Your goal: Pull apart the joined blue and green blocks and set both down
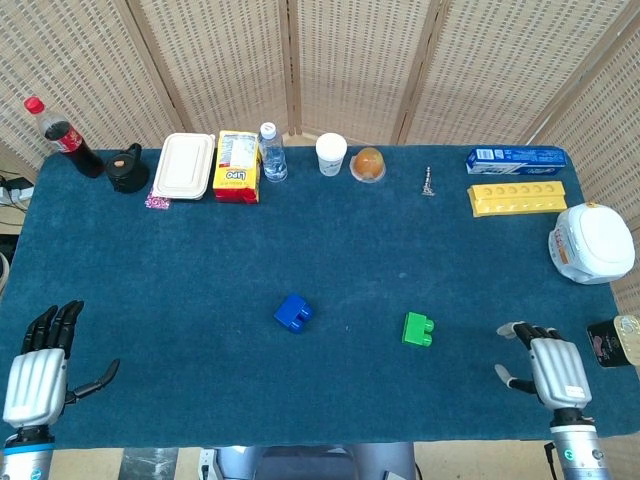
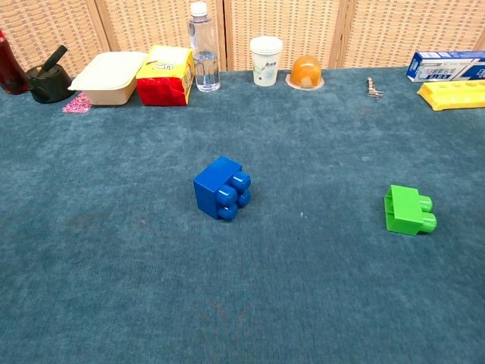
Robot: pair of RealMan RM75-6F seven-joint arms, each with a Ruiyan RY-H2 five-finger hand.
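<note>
Two blocks apart mid-table – one (image 1: 293, 312) left, other (image 1: 418, 329) right

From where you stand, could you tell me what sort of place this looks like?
Probably a robot test or demo bench rather than a home: a table covered in blue cloth, woven folding screens behind it, and unrelated props lined along the far edge, such as a cola bottle and a yellow tray.

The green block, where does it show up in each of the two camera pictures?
Head view: the green block lies right of centre, toward the near edge, apart from the blue block.
Chest view: the green block sits at the right, studs pointing right.
Shared landmark: the paper cup at the far edge.
</note>
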